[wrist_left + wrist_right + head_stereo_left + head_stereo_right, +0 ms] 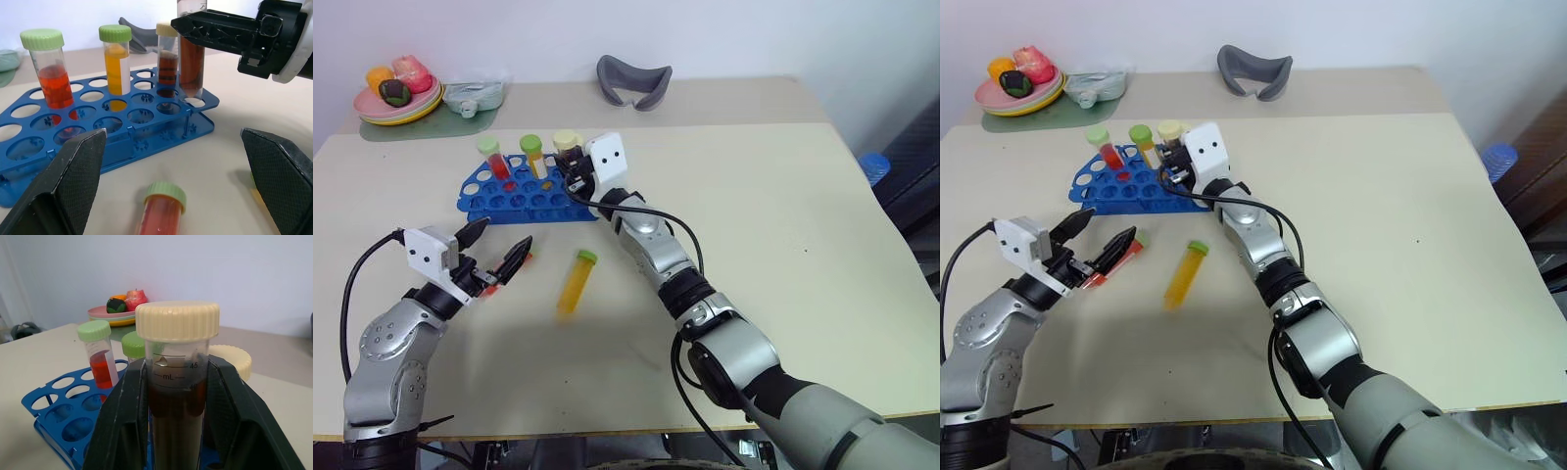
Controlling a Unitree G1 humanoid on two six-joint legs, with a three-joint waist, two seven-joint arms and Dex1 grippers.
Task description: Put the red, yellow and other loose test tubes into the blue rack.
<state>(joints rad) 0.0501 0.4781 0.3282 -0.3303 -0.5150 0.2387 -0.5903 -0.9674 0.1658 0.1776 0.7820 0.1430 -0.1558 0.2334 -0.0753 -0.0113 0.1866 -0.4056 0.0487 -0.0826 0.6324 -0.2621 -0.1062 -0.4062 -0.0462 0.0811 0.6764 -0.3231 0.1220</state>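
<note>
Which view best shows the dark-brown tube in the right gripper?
The right wrist view: the dark-brown tube stands close up between the right gripper's fingers, cream cap and scale markings readable. The left wrist view shows its tip above a hole in the blue rack. In the eye views it is mostly hidden.

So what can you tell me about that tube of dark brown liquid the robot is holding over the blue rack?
The clear plastic tube of dark brown liquid has a ribbed cream screw cap, printed volume marks and a tapered tip. It is upright, clamped between the two black fingers of the right gripper. Its tip hangs just above a corner hole of the bright blue plastic rack, beside another cream-capped brown tube standing there. Whether the tip touches the rack is unclear.
</note>
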